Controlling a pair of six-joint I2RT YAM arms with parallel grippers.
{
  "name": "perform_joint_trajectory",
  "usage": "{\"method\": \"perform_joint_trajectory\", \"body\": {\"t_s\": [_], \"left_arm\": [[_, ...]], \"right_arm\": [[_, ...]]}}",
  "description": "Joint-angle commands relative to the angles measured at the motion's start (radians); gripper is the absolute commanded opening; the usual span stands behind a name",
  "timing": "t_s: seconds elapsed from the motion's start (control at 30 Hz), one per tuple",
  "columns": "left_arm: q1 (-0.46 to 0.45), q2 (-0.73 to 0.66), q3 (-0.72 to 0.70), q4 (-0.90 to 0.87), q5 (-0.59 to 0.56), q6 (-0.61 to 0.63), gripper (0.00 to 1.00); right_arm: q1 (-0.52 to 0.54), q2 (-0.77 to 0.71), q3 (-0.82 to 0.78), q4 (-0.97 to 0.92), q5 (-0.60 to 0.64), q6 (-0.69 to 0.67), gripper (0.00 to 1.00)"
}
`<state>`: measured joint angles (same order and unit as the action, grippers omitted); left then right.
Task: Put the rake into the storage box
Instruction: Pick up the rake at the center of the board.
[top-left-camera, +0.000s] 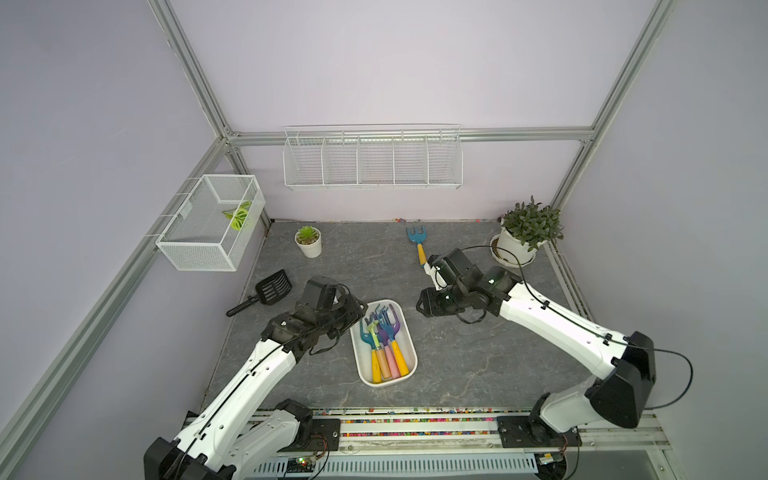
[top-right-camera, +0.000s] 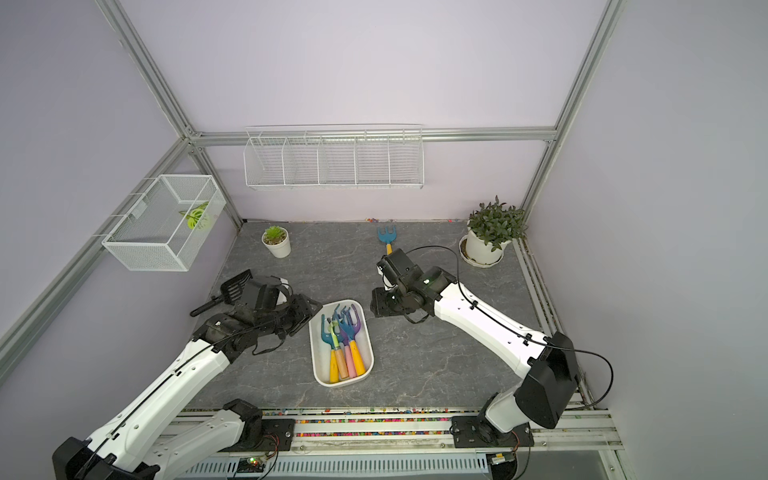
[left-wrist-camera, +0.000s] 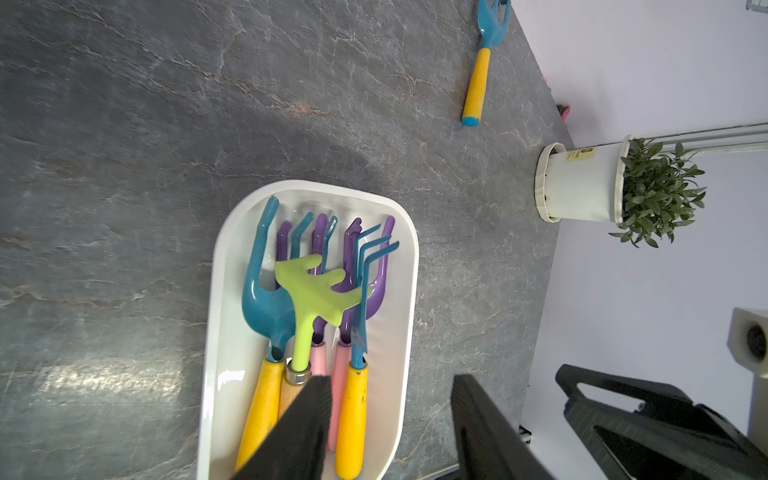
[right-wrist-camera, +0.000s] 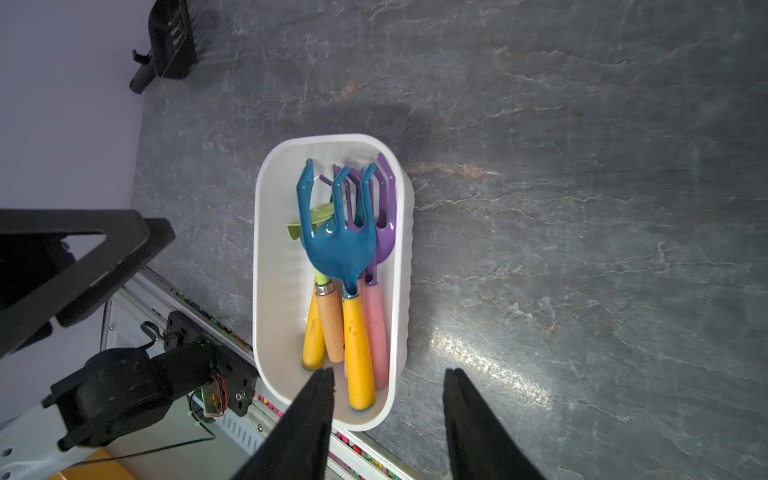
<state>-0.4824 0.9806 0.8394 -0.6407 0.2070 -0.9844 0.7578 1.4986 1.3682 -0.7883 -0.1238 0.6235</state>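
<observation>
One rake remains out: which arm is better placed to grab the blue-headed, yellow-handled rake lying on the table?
Right. The right gripper, open and empty, sits nearer the blue-headed, yellow-handled rake; the left gripper hangs by the shallow white plastic tub, farther off.

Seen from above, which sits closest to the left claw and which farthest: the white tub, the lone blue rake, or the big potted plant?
1. storage box, just beside the left gripper.
2. loose blue rake, lying toward the back wall.
3. big potted plant, in the back right corner.
</observation>
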Motion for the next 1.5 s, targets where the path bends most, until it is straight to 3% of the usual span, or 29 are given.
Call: {"method": "perform_joint_trajectory", "body": {"t_s": [0.0, 0.27, 0.5, 0.8, 1.47], "left_arm": [[0.007, 0.026, 0.001, 0.017, 0.015, -0.004, 0.52], [0.007, 0.096, 0.104, -0.015, 0.004, 0.019, 0.52], [0.009, 0.061, 0.063, 0.012, -0.033, 0.018, 0.52], [0.047, 0.101, 0.044, 0.031, -0.02, 0.025, 0.52], [0.106, 0.307, 0.158, -0.037, 0.02, 0.121, 0.5]], "right_arm": [[-0.03, -0.019, -0.008, -0.01, 0.011, -0.035, 0.48], [-0.114, -0.012, -0.004, -0.008, 0.082, -0.038, 0.49], [-0.14, 0.045, 0.08, -0.006, 0.189, -0.094, 0.52], [-0.236, 0.299, 0.343, -0.166, 0.073, -0.126, 0.49], [-0.304, 0.815, 0.849, -0.311, 0.064, -0.211, 0.49]]}}
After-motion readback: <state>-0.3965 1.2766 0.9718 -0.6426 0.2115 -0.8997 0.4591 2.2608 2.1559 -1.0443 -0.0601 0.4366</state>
